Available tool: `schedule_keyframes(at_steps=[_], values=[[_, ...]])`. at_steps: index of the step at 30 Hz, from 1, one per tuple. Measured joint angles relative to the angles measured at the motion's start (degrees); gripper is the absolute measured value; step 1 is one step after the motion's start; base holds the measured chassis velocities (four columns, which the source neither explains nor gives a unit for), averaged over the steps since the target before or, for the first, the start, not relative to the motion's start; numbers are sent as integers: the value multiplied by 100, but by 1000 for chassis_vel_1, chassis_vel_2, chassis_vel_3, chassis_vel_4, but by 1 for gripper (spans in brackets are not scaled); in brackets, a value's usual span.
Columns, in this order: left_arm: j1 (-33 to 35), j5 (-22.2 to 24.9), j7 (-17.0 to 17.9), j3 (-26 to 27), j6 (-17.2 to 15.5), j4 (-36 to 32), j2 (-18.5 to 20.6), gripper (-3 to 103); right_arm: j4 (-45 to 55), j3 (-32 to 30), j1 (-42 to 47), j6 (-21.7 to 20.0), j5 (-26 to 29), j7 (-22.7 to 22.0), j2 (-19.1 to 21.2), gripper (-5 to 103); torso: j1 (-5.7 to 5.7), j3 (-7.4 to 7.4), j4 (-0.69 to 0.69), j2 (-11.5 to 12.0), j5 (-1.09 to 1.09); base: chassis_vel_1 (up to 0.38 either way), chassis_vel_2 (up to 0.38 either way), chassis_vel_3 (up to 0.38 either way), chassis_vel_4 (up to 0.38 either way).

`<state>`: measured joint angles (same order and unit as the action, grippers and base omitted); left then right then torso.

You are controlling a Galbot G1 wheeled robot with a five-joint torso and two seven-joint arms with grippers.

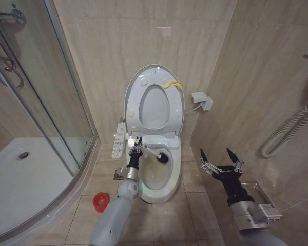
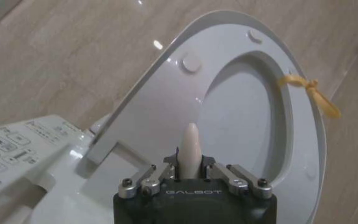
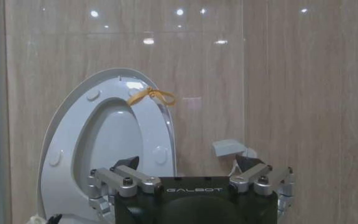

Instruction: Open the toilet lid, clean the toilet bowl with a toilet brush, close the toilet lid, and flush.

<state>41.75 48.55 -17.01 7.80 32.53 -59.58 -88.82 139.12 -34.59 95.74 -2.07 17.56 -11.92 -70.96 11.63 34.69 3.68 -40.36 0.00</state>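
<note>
The toilet lid stands upright against the wall with the seat ring raised against it, and a yellow strap hangs at its rim. Below it lies the open toilet bowl. My left gripper is at the bowl's left rim, shut on the white handle of the toilet brush. Its dark head is over the back of the bowl. In the left wrist view the handle sticks out of the left gripper towards the lid. My right gripper hangs open right of the toilet, facing the lid.
A red cup holder stands on the floor left of the toilet. A control panel juts from the toilet's left side. The glass shower enclosure fills the left. A white box and a hose hang on the right walls.
</note>
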Motion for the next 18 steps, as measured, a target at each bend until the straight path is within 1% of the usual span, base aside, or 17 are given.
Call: schedule_keyframes(at_steps=[2, 3, 4, 6, 8, 11, 14, 15, 16, 18], values=[[40, 104, -157, 2, -61, 85, -14, 23, 0, 0, 0, 0, 0, 0, 0, 100, 0, -1, 0, 0, 0, 0, 0, 0, 0], [102, 153, -227, 10, -117, 166, -12, 23, 0, 0, 0, 0, 0, 0, 0, 100, 0, 0, -3, 0, 1, 0, 0, 0, 0], [102, 153, -227, 10, -117, 166, -12, 23, 0, 0, 0, 0, 0, 0, 0, 100, 0, 0, -3, 0, 1, 0, 0, 0, 0], [283, 166, -332, 32, -228, 301, 5, 23, 0, 0, 0, 0, 0, 0, 0, 100, 0, 0, -5, 0, 0, 0, 0, 0, 0], [347, 151, -359, 37, -253, 317, 25, 23, 0, 0, 0, 0, 0, 1, 0, 100, 0, -1, -4, 0, 1, 0, 0, 0, 0], [447, 23, -402, 71, -266, 321, 84, 23, 0, 0, 0, 0, 0, 0, 0, 100, 0, 0, -3, 0, 0, 0, 0, 0, 0], [465, -297, -423, 76, -201, 51, 183, 23, 0, 0, 0, 0, 0, 0, 0, 100, 0, 0, 0, 0, 0, 0, 0, 0, 0], [462, -262, -387, 14, -198, -120, 186, 23, 0, 0, 0, 0, 0, 0, 0, 100, 0, 0, 0, 0, 0, 0, 0, 0, 0], [462, -262, -387, 14, -198, -120, 186, 23, 0, 0, 0, 0, 0, 0, 0, 100, 0, 0, 0, 0, 0, 0, 0, 0, 0], [401, 9, -309, -63, -200, -302, 95, 23, 0, 0, 0, 0, 0, 0, 0, 100, 0, 0, 0, 0, 0, 0, 0, 0, 0]])
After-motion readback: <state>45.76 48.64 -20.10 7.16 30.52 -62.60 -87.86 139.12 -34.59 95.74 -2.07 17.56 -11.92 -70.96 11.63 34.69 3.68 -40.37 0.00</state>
